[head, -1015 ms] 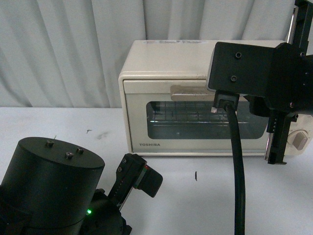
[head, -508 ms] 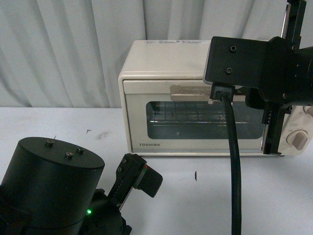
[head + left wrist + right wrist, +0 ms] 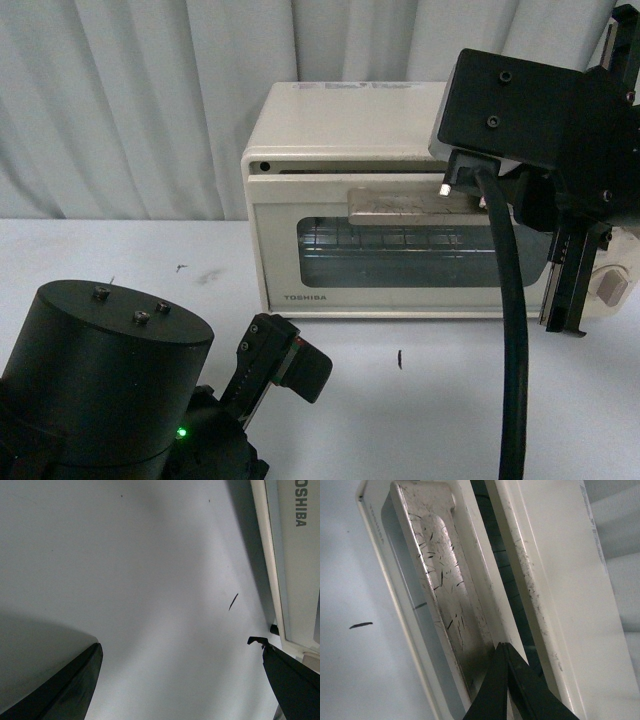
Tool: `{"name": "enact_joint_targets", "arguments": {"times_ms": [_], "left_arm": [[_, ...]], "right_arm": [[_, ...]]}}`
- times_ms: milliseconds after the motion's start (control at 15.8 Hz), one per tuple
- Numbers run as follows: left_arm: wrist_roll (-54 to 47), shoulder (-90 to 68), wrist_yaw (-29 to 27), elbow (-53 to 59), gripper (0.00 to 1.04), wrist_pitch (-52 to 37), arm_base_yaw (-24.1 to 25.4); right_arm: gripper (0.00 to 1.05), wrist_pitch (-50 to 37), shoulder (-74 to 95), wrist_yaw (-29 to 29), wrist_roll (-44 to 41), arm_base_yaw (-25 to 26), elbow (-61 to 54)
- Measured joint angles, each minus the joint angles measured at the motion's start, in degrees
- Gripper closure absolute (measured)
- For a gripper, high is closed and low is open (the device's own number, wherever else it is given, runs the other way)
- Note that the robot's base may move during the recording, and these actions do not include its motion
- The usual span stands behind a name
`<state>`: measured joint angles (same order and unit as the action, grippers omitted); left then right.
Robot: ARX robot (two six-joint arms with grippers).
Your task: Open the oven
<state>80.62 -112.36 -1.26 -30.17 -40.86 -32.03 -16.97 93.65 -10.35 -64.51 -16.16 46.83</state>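
The cream-white Toshiba oven point(image 3: 330, 120) stands on the white table against the curtain. Its glass door point(image 3: 300, 250) is tilted out at the top, with a dark gap under the top panel. The silver-grey bar handle point(image 3: 400, 205) sits at the door's top. My right gripper point(image 3: 504, 645) is shut, its tips pressed on the door's top edge just behind the handle point(image 3: 440, 580); in the front view the black wrist block point(image 3: 520, 110) hides it. My left gripper point(image 3: 174, 642) is open and empty over bare table, next to the oven's front point(image 3: 295, 555).
A round knob point(image 3: 607, 285) shows at the oven's right behind the right arm. The left arm's black base point(image 3: 100, 380) fills the near left. A black cable point(image 3: 510, 330) hangs before the oven. A small dark mark point(image 3: 400, 358) lies on the table.
The oven door's top has come away from the body and a gap has opened; the handle sits lower. My right arm has shifted right with it. The left arm has not moved.
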Motion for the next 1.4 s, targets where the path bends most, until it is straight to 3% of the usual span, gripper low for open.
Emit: {"name": "enact_joint_targets", "arguments": {"times_ms": [571,952,1396], "left_arm": [[0.0,0.0,0.0,0.0,0.07,0.0,0.0],[0.0,0.0,0.0,0.0,0.07,0.0,0.0],[0.0,0.0,0.1,0.0,0.07,0.0,0.0]], "right_arm": [[1.03,12.5,-4.8,-9.6,10.1,0.0,-3.5],[1.03,18.5,-8.3,-11.9,15.3,-2.2,-3.4],[1.03,18.5,-11.1,-12.2,16.4,-2.2,-2.9]]}}
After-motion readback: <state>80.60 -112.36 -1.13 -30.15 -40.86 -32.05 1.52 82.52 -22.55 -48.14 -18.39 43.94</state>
